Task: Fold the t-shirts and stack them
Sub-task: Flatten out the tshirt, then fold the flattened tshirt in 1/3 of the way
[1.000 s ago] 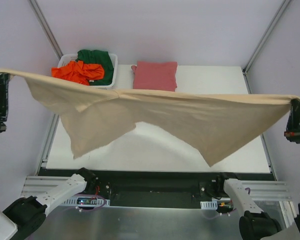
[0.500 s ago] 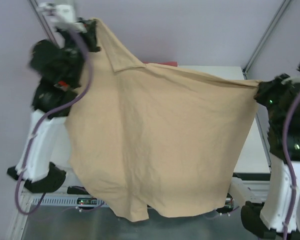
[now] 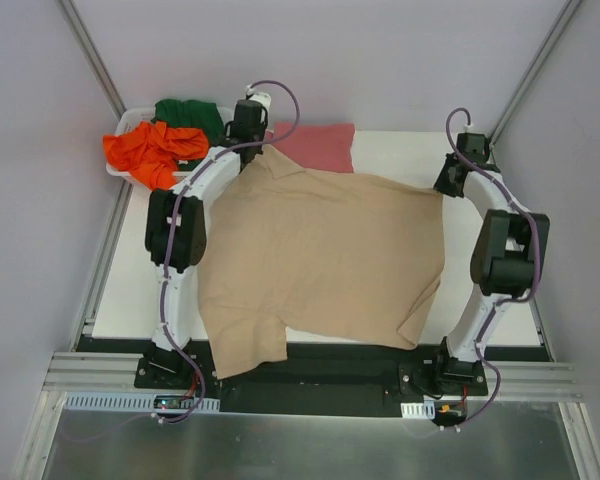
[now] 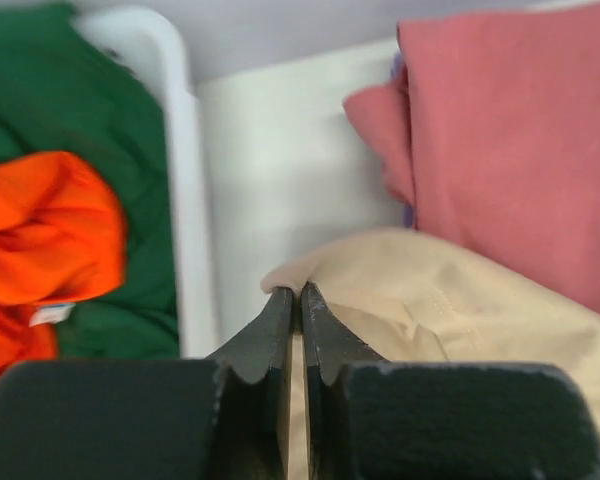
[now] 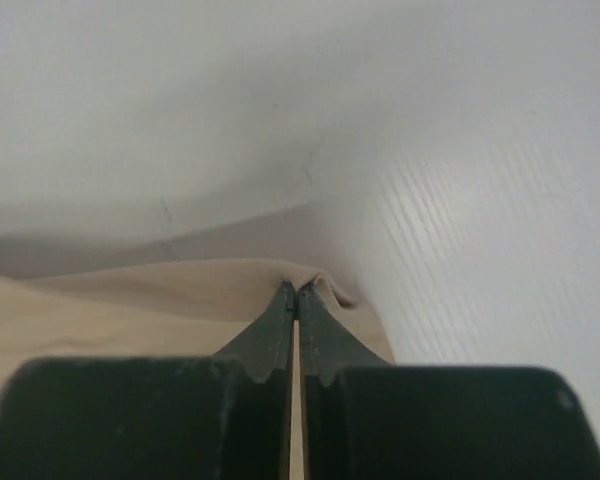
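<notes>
The tan-beige t-shirt (image 3: 320,250) is spread over the white table, its hem hanging over the near edge. My left gripper (image 3: 263,152) is shut on its far-left corner (image 4: 380,290). My right gripper (image 3: 442,188) is shut on its far-right corner (image 5: 180,300). A folded pinkish-red t-shirt (image 3: 318,145) lies at the back, partly under the tan one, and shows in the left wrist view (image 4: 520,130). The orange t-shirt (image 3: 150,150) and dark green t-shirt (image 3: 190,115) sit crumpled in the white basket (image 3: 130,122). The pale lavender t-shirt is only a sliver (image 4: 396,68) under the pinkish-red one.
The basket's white wall (image 4: 180,180) stands just left of my left gripper. Bare white table (image 3: 500,290) shows right of the tan shirt and at the back right. Metal frame posts rise at the back corners.
Both arms swung the raised tan shirt forward and down. It is now spread over the table, its far edge still held up by both corners.
</notes>
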Motion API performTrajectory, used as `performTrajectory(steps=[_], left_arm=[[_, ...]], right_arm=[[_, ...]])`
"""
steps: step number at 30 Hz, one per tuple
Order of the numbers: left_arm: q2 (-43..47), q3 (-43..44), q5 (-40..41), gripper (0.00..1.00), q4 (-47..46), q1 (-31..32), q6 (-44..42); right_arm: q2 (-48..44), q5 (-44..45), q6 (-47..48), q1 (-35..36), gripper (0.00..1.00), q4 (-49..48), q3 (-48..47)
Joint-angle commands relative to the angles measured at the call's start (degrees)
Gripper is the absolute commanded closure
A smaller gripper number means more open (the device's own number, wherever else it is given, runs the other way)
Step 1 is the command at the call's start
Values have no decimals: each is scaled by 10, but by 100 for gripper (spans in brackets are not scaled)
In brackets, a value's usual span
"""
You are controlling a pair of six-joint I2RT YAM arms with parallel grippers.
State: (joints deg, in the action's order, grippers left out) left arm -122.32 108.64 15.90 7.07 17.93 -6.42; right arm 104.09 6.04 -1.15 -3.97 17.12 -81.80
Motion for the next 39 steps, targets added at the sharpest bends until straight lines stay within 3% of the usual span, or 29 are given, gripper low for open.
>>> performTrajectory(steps=[1, 9, 18, 28, 39], left_arm=[[-46, 61, -23, 100, -43, 4, 31], [-49, 45, -4, 100, -43, 3, 61], [133, -134, 19, 100, -41, 3, 174], [324, -354, -42, 100, -2, 8, 290], [470, -454, -77, 100, 120, 35, 394]], right_arm=[[87, -54, -25, -11, 99, -43, -93], [118, -81, -25, -12, 100, -39, -114], [51, -95, -11, -12, 100, -5, -83], [9, -109, 25, -15, 100, 50, -72], [-14, -103, 52, -18, 100, 107, -75]])
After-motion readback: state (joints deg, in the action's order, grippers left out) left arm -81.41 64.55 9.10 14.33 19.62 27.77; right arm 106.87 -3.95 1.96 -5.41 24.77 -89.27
